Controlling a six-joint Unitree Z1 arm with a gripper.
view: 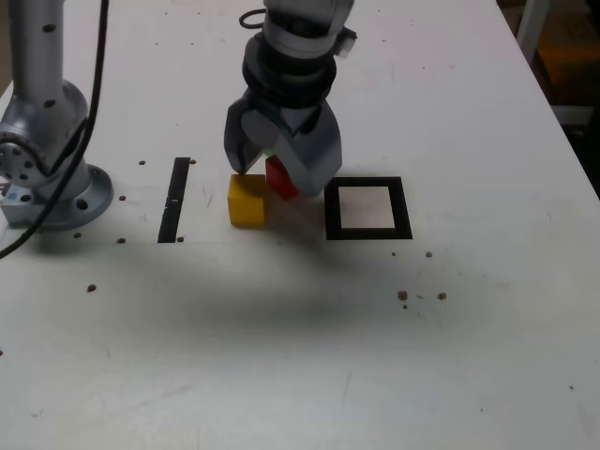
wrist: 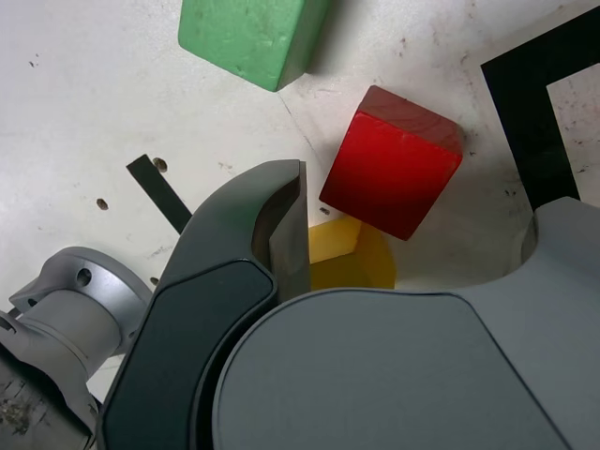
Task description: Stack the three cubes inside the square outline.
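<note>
Left of the outline (view: pixel 367 208) in ext. view, I have the gripper (view: pixel 274 169) low over the cubes, jaws wide, nothing held. Step: first pick. Red (view: pixel 280 178) sits at 3 o'clock from yellow (view: pixel 247 199), near the outline; the outline is empty. Next, I judge: centre jaws on one cube, descend, close. Wrist view alone shows green (wrist: pixel 251 37) clearly; ext. view hides it behind the gripper.
</note>
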